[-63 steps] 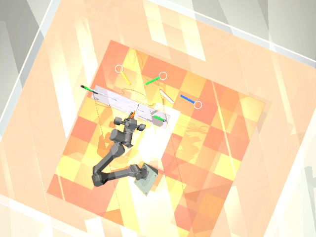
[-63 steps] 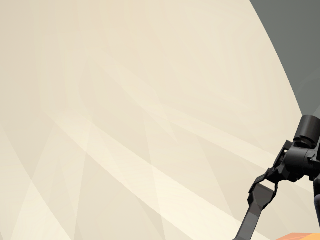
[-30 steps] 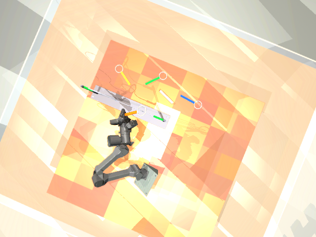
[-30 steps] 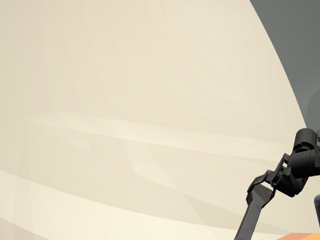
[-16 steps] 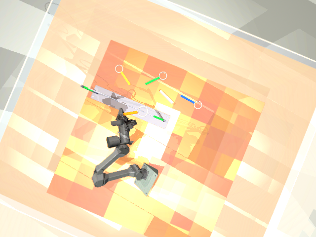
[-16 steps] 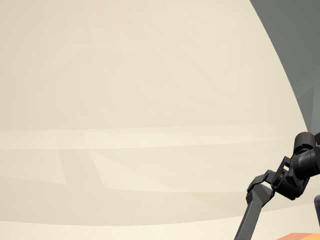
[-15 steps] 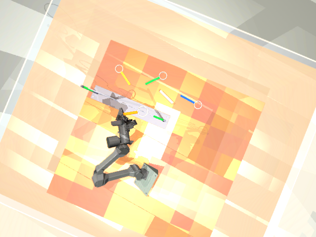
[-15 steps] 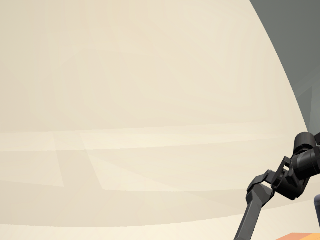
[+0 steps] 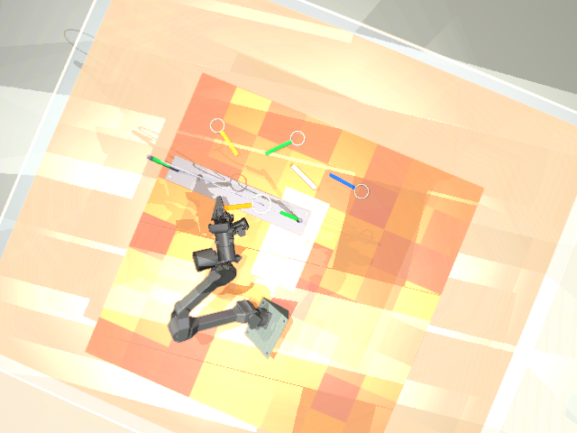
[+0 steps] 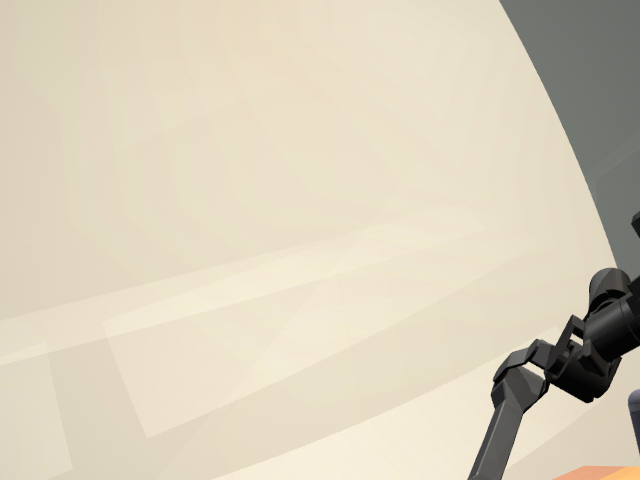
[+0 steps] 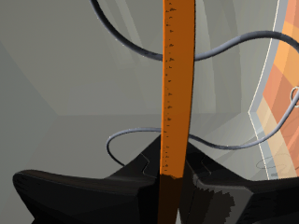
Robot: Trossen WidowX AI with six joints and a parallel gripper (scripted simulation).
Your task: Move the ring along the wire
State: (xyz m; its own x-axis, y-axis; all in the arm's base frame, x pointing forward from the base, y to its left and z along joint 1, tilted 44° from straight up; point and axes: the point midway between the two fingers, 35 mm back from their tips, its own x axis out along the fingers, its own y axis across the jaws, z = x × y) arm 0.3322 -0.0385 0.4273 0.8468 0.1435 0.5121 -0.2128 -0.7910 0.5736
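The orange handle is held at its end between the closed fingers of my gripper. The pale ring at its other end is around the line of the wire in the top view, over the thin grey part near the right green part. The ring is out of the wrist view, so whether it touches the wire cannot be told. The curving grey wire passes behind the handle. The left green part is by the far post; the right post stands beside the right green part.
Behind the grey baseplate lie a yellow-handled ring, a green-handled ring, a white bar and a blue-handled ring. The exterior view shows only part of the arm and a post at the right edge.
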